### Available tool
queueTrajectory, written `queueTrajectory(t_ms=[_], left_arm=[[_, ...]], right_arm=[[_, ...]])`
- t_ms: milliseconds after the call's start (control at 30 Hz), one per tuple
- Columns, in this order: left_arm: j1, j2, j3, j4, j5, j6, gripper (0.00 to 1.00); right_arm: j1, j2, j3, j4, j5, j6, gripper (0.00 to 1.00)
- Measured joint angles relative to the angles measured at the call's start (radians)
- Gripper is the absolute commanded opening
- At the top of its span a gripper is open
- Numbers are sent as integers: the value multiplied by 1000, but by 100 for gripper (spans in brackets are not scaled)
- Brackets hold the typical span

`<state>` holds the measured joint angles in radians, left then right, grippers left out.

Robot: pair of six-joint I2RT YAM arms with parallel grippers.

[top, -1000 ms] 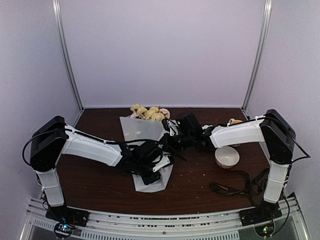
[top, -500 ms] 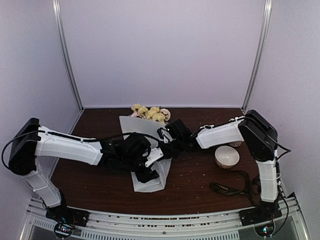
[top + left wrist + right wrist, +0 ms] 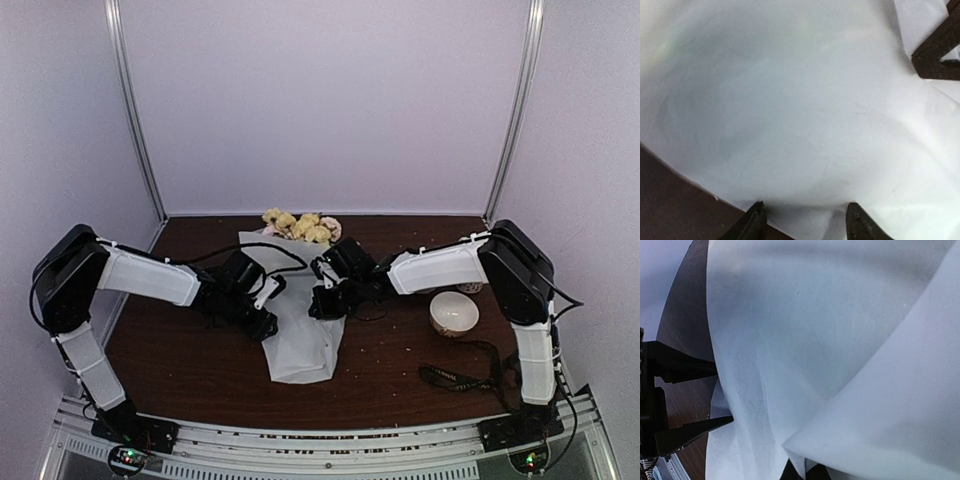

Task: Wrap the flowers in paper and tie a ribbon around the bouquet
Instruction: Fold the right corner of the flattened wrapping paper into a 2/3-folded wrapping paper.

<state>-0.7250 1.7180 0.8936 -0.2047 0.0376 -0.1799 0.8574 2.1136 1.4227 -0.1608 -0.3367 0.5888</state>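
The left claw [image 3: 805,223] is held with tips parted at the edge of the paper [image 3: 300,345], which is spread between both claws. The right claw [image 3: 325,300] is clamped on a raised fold of it; the flowers [image 3: 300,226] are seen beyond both.

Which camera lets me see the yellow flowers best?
The top camera. It shows the flowers in plain sight, lying at the far end of the paper. Both wrist cameras are too close: they see only pale paper and dark fingers, no blooms at all.
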Motion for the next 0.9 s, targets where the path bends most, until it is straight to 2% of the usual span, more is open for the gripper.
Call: queueTrajectory(t_ms=[267,467,667,900], left_arm=[[-11,79,55,50,23,-32,56],[-11,82,47,83,41,-44,56],[-7,79,27,122,53,-52,58],[0,32,-23,138,72,-61,71]], right_arm=[[31,-61,5,-14,4,-22,0],[71,-106,25,81,-26,27,0],[68,-5,53,190,-89,155,0],[60,106,95,230,-120,233,0]])
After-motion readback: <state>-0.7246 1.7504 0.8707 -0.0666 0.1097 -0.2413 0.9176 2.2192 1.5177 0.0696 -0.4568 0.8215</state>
